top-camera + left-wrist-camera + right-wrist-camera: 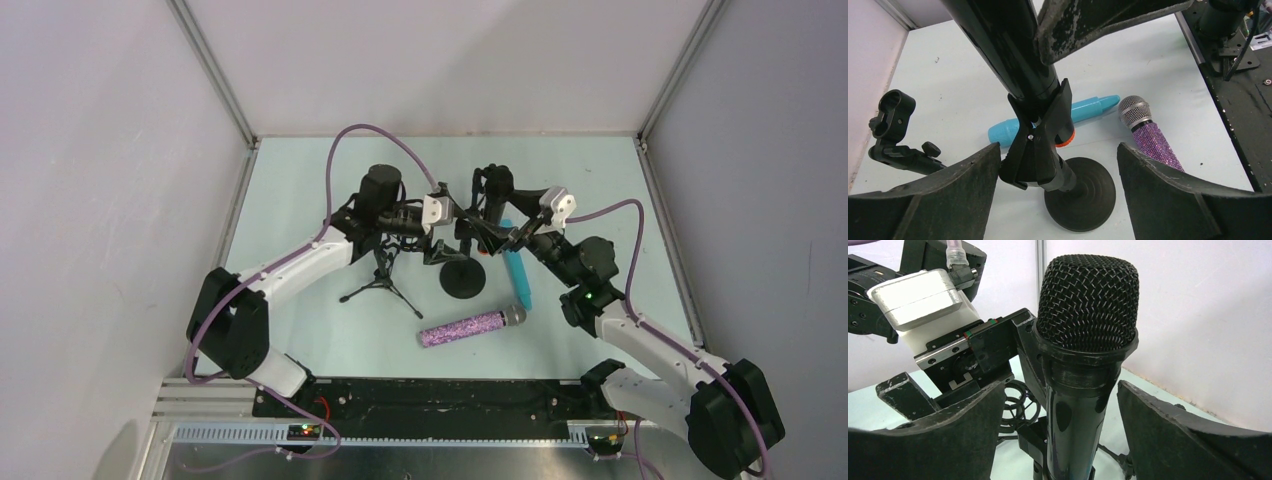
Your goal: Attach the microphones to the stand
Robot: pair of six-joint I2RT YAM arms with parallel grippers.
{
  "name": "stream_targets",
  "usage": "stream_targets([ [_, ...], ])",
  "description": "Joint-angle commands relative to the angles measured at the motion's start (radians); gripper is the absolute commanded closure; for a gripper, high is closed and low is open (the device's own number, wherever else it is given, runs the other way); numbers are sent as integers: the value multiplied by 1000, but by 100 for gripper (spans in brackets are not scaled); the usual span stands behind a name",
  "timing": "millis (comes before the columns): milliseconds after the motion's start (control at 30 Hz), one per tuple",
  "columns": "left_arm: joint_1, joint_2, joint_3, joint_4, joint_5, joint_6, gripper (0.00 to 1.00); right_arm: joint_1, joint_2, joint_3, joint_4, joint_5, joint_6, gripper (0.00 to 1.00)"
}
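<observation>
Microphones lay and stood about the middle of the pale counter (pixel 335 340). The black microphone (pixel 1085 365) sat head up in the spring clip (pixel 1035 150) of the round-base stand (pixel 463 280). Its orange end ring (pixel 1066 141) showed just below the clip and its mesh head was uppermost.

The left claw (pixel 1058 147) was spread apart, one finger on each side of the clip and neither visibly touching it. The right claw (pixel 1060 385) was spread too, straddling the black body just below the head. A gap showed on one side; on the other I could not tell whether the pad touched. In the right wrist view, one finger of the left claw stood just beside the microphone's neck.

The light blue microphone (pixel 517 275) lay flat just beside the stand's base, on the side toward the right edge of the counter, its length running from far to near. The glittery purple microphone (pixel 470 327) lay flat between the base and the near edge, its silver head (pixel 513 316) pointing toward the right edge.

A tripod stand (pixel 380 285) stood on the side of the base toward the left edge, apart from it. The round-base stand's black holder (pixel 892 112) was in sight from the left wrist.
</observation>
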Motion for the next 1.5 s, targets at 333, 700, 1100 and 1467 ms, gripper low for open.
stream_targets([
  [333,-1,-31,16,18,-30,-1,0,5,-56,2,-11,1,-42,1],
  [700,-1,-56,25,41,-82,-57,0,-9,-175,2,-202,-1,-63,1],
  [1100,15,-65,19,59,-88,-81,0,-76,-343,-67,-383,-22,-26,1],
  [1467,104,-86,-49,203,-13,-240,0,-108,-414,-145,-388,-45,36,1],
])
